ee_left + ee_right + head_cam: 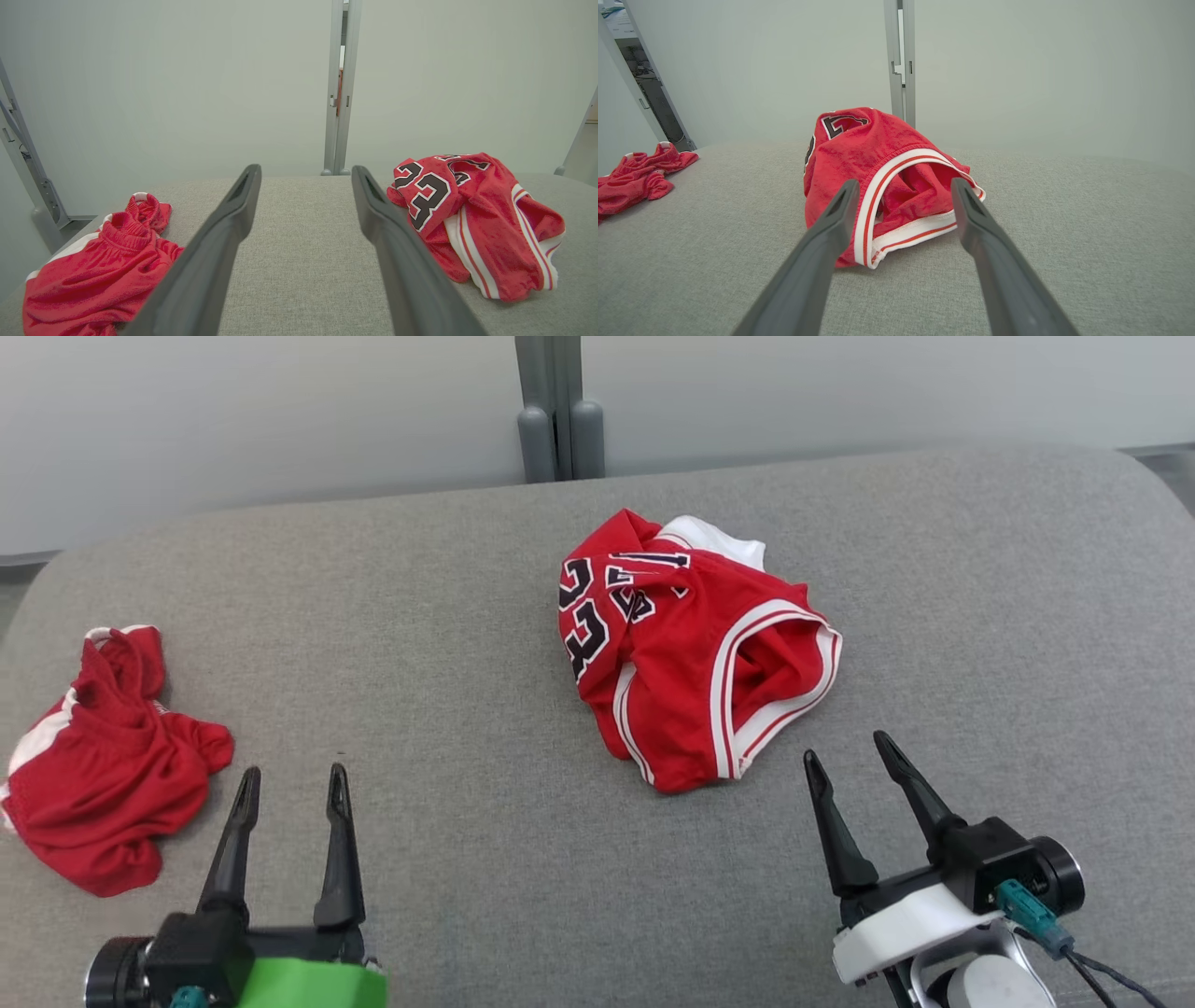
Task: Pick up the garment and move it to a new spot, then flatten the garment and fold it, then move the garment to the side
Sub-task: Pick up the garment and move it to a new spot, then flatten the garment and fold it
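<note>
Grey fabric covers the padded bench (pixel 448 616), with a pale wall (pixel 280 411) behind it. The red jersey (pixel 691 663) lies crumpled in a heap near the bench's middle, its white-trimmed opening facing the robot and a black 23 on its left side. Just on the robot's side of the jersey, the right gripper (pixel 845 748) hovers with its jaws apart and empty. Well left of the jersey, the left gripper (pixel 294 772) also has its jaws apart, holding nothing. Farther left of the jersey, red shorts (pixel 103 775) lie bunched.

Grey fabric surface (pixel 467 896), perhaps a couch, bears crumpled red jersey (pixel 681 663) and shorts (pixel 103 775).
</note>
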Controlling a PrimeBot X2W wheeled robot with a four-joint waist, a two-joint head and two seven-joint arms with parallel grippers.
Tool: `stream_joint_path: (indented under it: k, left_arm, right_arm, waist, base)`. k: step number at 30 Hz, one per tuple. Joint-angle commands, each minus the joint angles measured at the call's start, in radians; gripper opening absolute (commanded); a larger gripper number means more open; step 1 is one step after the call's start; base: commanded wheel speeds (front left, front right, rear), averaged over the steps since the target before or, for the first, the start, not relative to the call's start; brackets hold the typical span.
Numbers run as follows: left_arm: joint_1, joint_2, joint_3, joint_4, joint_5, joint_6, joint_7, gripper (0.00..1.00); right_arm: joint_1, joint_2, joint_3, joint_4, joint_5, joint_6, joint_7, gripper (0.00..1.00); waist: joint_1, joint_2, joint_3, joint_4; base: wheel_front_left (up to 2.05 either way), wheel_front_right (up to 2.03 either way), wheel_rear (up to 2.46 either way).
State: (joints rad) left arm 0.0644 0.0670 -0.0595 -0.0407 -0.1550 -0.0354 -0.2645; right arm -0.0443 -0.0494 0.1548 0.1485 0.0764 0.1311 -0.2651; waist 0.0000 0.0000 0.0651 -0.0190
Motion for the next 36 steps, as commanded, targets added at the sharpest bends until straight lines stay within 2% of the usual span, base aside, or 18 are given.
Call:
stream_joint_path:
  k: [1,5,8,13,24,36]
  left_arm:
    - [0.031,-0.008,0.013,-0.003,0.019,-0.007,0.0,1.0]
    - [0.089,-0.014,0.038,-0.017,0.047,0.01,0.001,1.0]
    - [0.12,-0.016,0.039,-0.008,0.018,0.017,0.001,1.0]
    - [0.152,-0.016,0.035,0.011,-0.013,0.001,0.001,1.0]
    - [0.145,-0.016,0.02,0.041,-0.004,-0.021,0.001,1.0]
    - [0.137,-0.016,0.004,0.036,0.001,-0.002,0.001,1.0]
  right_arm:
    - [0.027,-0.002,0.001,-0.007,-0.011,-0.001,0.001,1.0]
    - [0.067,-0.002,0.0,-0.011,-0.024,-0.001,0.001,1.0]
    - [0.093,-0.002,0.001,-0.014,-0.021,-0.001,0.001,1.0]
    - [0.114,-0.002,0.0,-0.01,-0.011,-0.001,0.001,1.0]
    - [0.117,-0.002,-0.006,-0.004,-0.009,-0.001,0.001,1.0]
    - [0.106,-0.002,-0.001,-0.007,-0.015,-0.001,0.001,1.0]
  waist:
    - [0.0,0.0,-0.068,0.036]
    - [0.0,0.0,-0.096,0.033]
    - [0.0,0.0,-0.111,0.03]
    - [0.0,0.0,-0.126,0.026]
    - [0.0,0.0,-0.134,0.029]
    - [0.0,0.0,-0.125,0.027]
  base:
    - [0.0,0.0,0.0]
    - [0.0,0.0,0.0]
    - [0.0,0.0,0.0]
    - [0.0,0.0,0.0]
    - [0.0,0.0,0.0]
    - [0.0,0.0,0.0]
